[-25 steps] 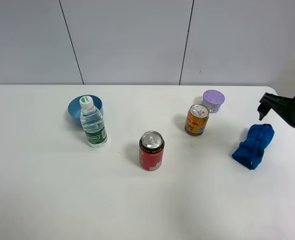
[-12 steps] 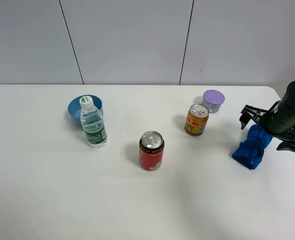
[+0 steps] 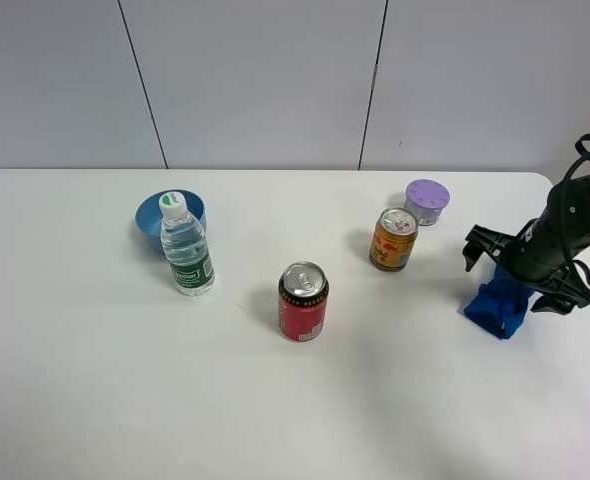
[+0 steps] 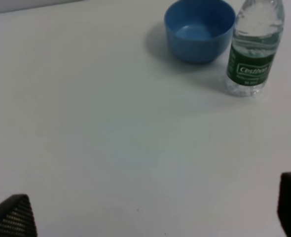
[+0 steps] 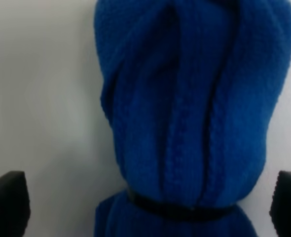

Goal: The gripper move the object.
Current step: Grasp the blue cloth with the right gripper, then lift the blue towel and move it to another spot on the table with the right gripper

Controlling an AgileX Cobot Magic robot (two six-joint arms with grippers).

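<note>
Reach step: the right hand [image 3: 515, 275] hangs low over the blue cloth [image 3: 493, 312], which lies rolled and banded on the desk [image 3: 95, 400], well to the right of the red can [image 3: 303, 302] in the high view. The wrist view shows this hand [image 5: 148, 197] spread wide, one fingertip on either side of the cloth [image 5: 195, 113] and neither touching it.

The grasp does not look made yet. The next move likely calls for a short drop and a firm squeeze across the roll's middle, since soft cloth may sag or slip.

The left hand [image 4: 150, 207], also spread and holding nothing, sits over bare desk, apparently on the red can's other side.

On that side of the red can, the bowl [image 4: 200, 47] is empty. The capped bottle [image 4: 254, 49] just beside it holds water.

The orange can [image 3: 393, 240] and the lidded purple jar [image 3: 427, 201] stand between the red can and the cloth, and their contents are hidden.
</note>
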